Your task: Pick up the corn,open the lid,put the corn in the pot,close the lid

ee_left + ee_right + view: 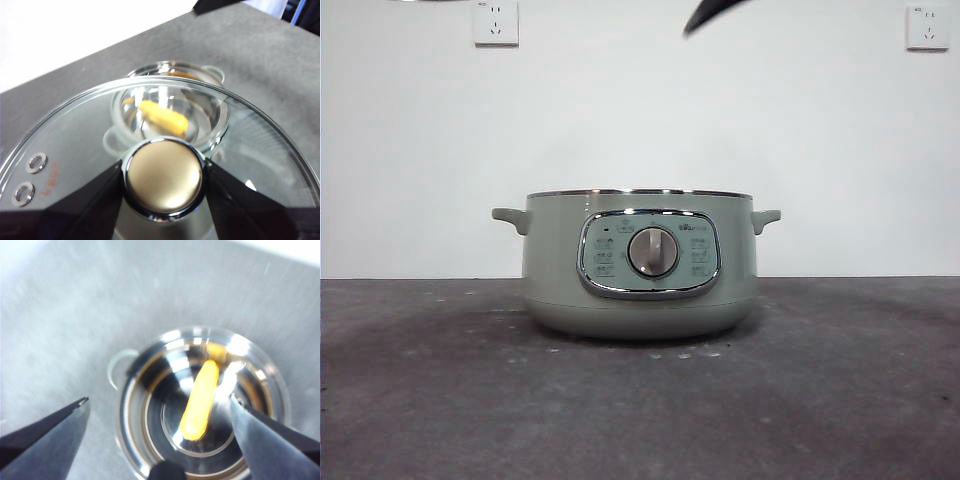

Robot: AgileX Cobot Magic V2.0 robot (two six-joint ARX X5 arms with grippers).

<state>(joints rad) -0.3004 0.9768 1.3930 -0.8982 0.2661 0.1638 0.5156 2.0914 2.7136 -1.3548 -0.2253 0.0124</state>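
The sage-green pot stands uncovered in the middle of the table. The corn lies inside it on the shiny bottom. My left gripper is shut on the knob of the glass lid and holds the lid in the air above the pot. The corn shows through the glass. My right gripper is open and empty, high over the pot's rim. In the front view only a black tip shows at the top edge, and the corn is hidden.
The grey table spreads around the pot. A white wall with two sockets stands behind it. The other arm's black tip shows in the left wrist view.
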